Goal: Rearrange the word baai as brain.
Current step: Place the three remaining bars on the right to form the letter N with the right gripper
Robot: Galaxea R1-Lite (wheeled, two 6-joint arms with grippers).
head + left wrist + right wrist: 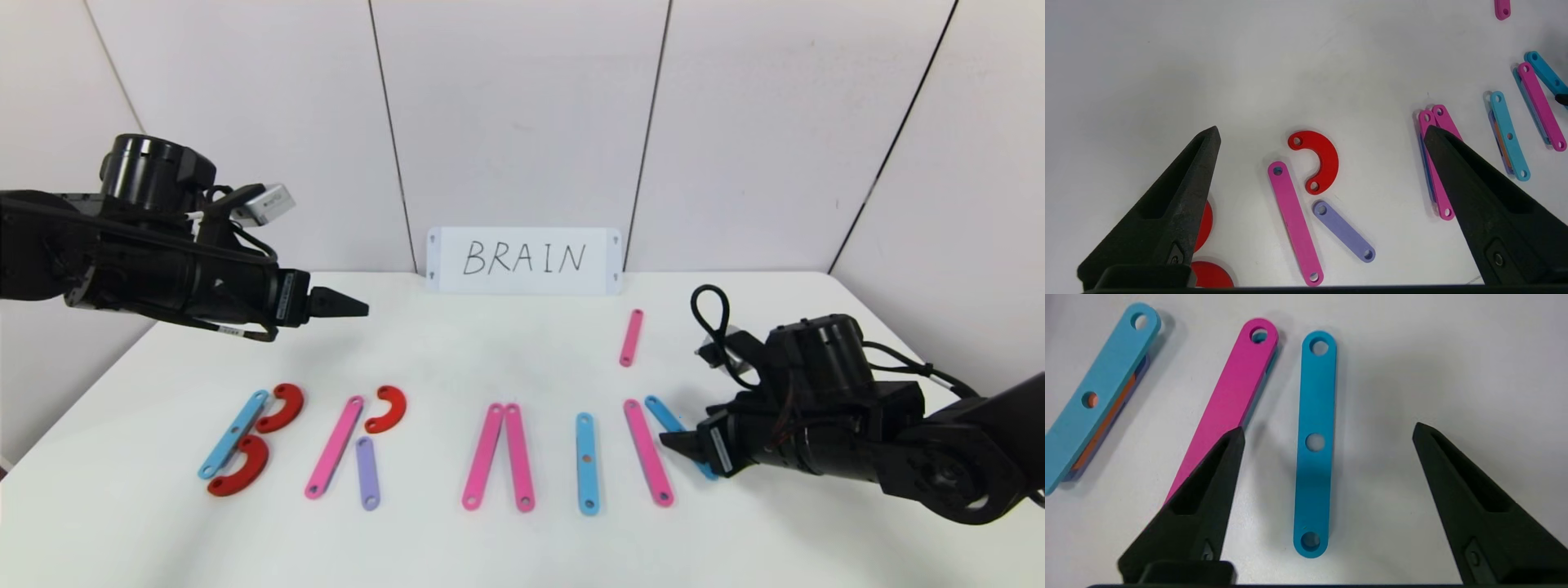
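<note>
Flat holed letter pieces lie in a row on the white table (522, 547). At the left a blue bar (233, 434) with two red curves (279, 407) forms a B. Beside it stand a pink bar (334, 447), a red curve (386, 409) and a purple bar (367, 473). Two pink bars (500, 456) lean together in the middle. Then come a blue bar (587, 463), a pink bar (648, 452) and a slanted blue bar (1313, 443). My right gripper (671, 442) hangs open just above that slanted blue bar. My left gripper (359, 309) is open and empty, raised at the far left.
A white card (524, 260) with handwritten "BRAIN" stands against the back wall. A short pink bar (631, 337) lies alone behind the right end of the row. Bare table lies in front of the row.
</note>
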